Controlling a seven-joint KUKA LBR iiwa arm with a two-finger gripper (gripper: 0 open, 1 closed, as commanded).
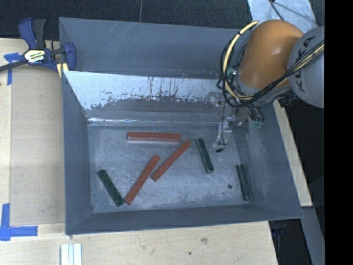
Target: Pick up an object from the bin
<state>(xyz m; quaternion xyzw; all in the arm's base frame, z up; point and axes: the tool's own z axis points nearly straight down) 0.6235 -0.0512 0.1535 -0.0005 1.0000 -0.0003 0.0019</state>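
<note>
Where the gripper (pixel 221 142) hangs: toward 3 o'clock of the bin (pixel 77 148) floor, its tip just beside the upper end of a dark green stick (pixel 205 155), on that end's 3 to 4 o'clock side.
Grip state: cannot tell from this angle whether it is open or closed.
Likely pick: the dark green stick, as the nearest thing; it lies flat and alone, clear of the reddish sticks (pixel 171 160) off at its 9 o'clock.
Long axis: roughly 11 to 5 o'clock.
Handling: probably light, stiff and smooth; a thin bar that may slip or pivot if pinched near an end.
Where to hold: mid-length, across the narrow width, closing along the 8-to-2 line.
Others: second green stick (pixel 244 182) at 4 o'clock of the floor, third green stick (pixel 110 187) at 8 o'clock.
</note>
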